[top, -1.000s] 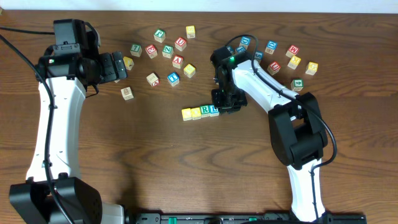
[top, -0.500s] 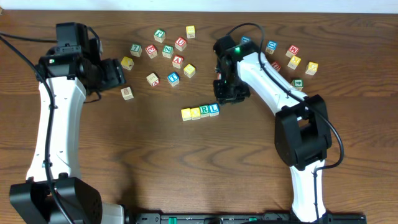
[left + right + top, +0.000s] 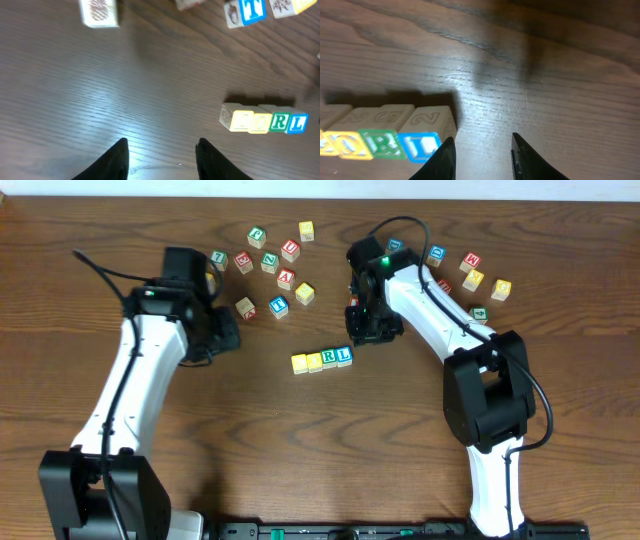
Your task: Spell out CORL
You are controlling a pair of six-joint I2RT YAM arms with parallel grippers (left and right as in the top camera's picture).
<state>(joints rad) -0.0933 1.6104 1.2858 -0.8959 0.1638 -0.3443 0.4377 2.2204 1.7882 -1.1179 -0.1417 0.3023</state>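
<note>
Four small cubes stand side by side in a row at mid-table: two yellow-topped ones [image 3: 299, 363] [image 3: 314, 361], a green R cube [image 3: 329, 358] and a blue L cube [image 3: 344, 356]. The left wrist view shows the row at the right, with the R cube [image 3: 280, 122] and L cube [image 3: 298, 123] at its end. My right gripper [image 3: 366, 332] hovers just behind and right of the L cube [image 3: 424, 146], open by a narrow gap, nothing between its fingers. Off to the row's left, my left gripper [image 3: 228, 337] hangs over bare wood, open and holding nothing.
Several loose letter cubes lie scattered at the back centre [image 3: 270, 265] and back right [image 3: 470, 275]. A blue T cube [image 3: 247, 11] and a plain-faced cube [image 3: 100, 11] sit ahead of the left gripper. The wooden table [image 3: 300, 450] extends toward the front.
My left arm has swung right toward mid-table and its jaws have narrowed. My right gripper has drawn back from the L end of the row and opened slightly.
</note>
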